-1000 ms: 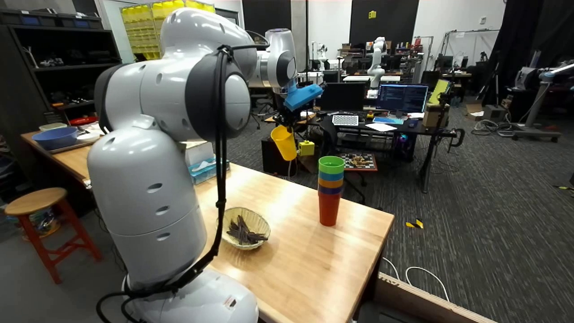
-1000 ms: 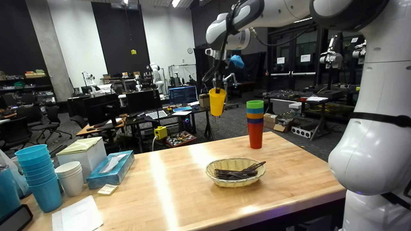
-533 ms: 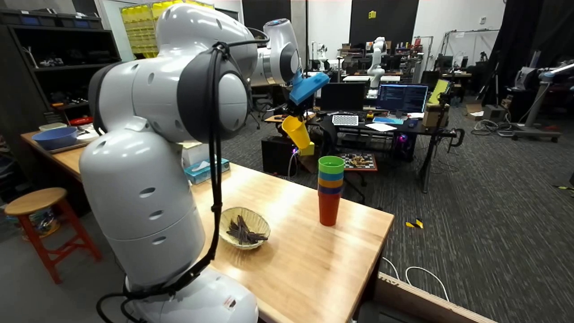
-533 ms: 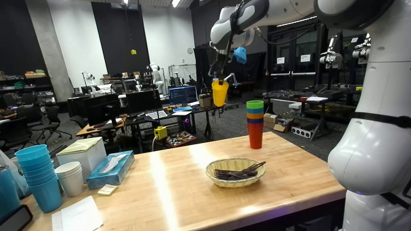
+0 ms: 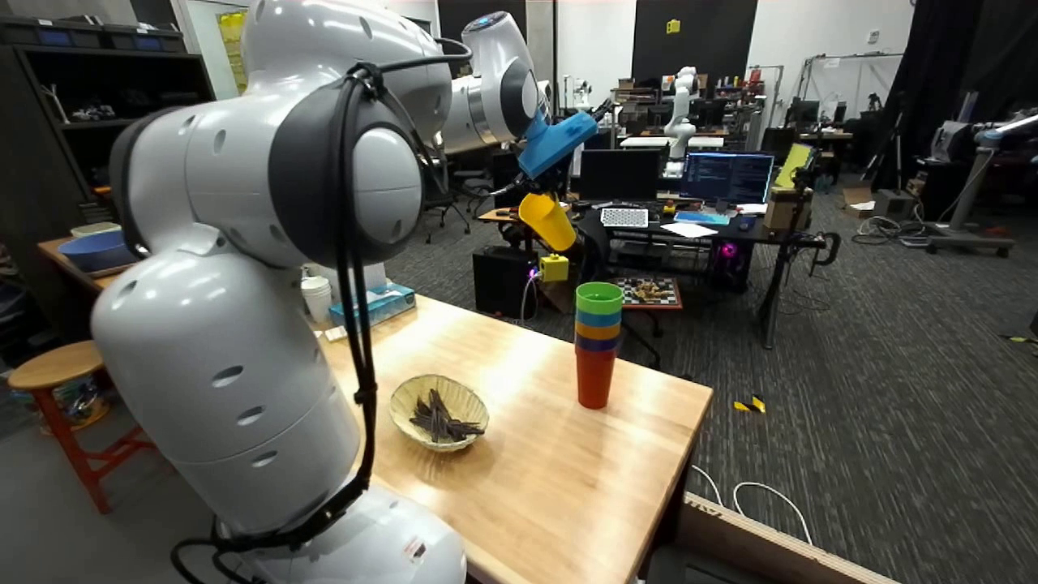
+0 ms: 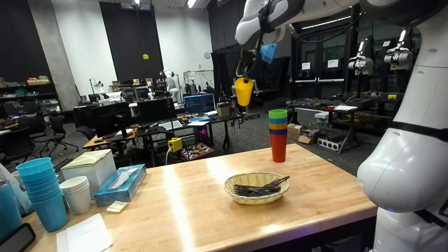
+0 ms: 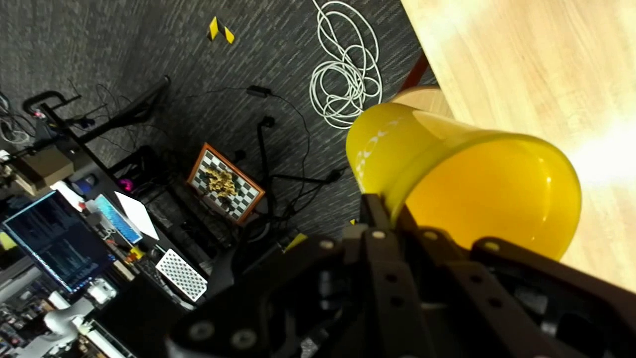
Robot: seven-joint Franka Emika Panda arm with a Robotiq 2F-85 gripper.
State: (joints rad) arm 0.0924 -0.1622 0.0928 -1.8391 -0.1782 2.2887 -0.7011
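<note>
Gripping a yellow cup (image 6: 244,93) by its wall, fingers (image 7: 373,211) clamped, the gripper (image 7: 390,215) holds it tilted in midair, apart from the stacked cups (image 6: 278,135). Grasping and lifting look done; setting down does not. The wooden table (image 6: 206,210) bears a basket (image 6: 257,200) of dark forks (image 6: 257,190); beyond lie carpet (image 5: 892,341), a desk (image 5: 764,233) and a lit monitor (image 5: 727,177).

In an exterior view a wicker basket (image 6: 257,200) stands on the table (image 6: 203,210) with forks (image 6: 258,190) in it. Behind it to the right, near the far edge, is a tumbler stack (image 6: 278,145); left of the stack and higher, a tumbler (image 6: 244,92) hangs in the gripper (image 7: 390,209). On the left sits a tissue box (image 6: 122,187), with a carton (image 6: 96,171) behind it to the left and a pad (image 6: 117,207) before it; paper cups (image 6: 77,197) stand left of it, stacked cups (image 6: 50,210) farther left, paper sheets (image 6: 87,234) before them.
</note>
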